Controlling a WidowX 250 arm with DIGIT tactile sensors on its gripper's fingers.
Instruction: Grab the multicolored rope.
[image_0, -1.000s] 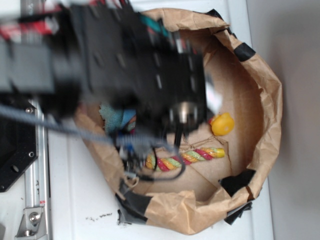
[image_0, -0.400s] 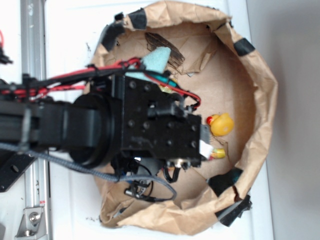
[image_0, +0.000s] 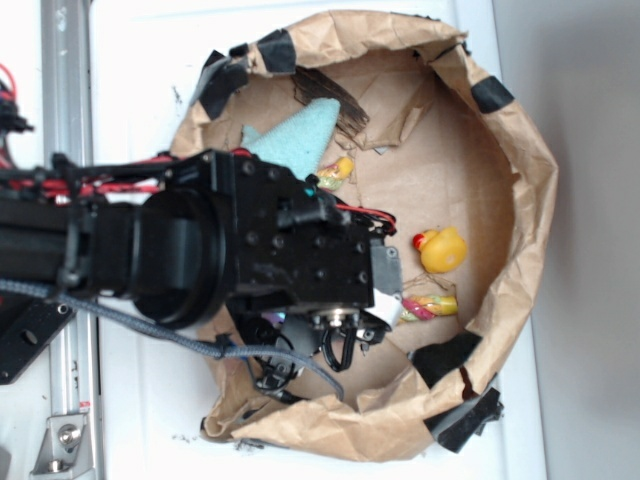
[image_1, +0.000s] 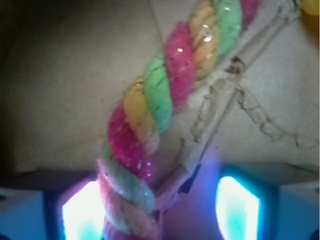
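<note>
The multicolored rope (image_1: 150, 110), twisted from pink, yellow and pale green strands, runs from the upper right down to the bottom of the wrist view. It passes between my gripper's fingertips, close to the left finger (image_1: 80, 212) and well apart from the right finger (image_1: 237, 205). My gripper (image_1: 157, 212) is open, with its jaws low over the cardboard floor. In the exterior view my gripper (image_0: 388, 302) and the black arm hide most of the rope. Only one rope end (image_0: 432, 304) sticks out to the right.
A yellow rubber duck (image_0: 443, 248) sits just above the rope's free end. A teal cloth (image_0: 300, 138) lies at the back, with a small yellow-pink piece (image_0: 335, 172) beside it. A crumpled paper wall (image_0: 535, 200) with black tape patches rings the floor. A torn paper seam (image_1: 215, 115) crosses the floor.
The arm swung over the rope and covered most of it. Since then it has shifted slightly left, so more of the rope's right end and the teal cloth show.
</note>
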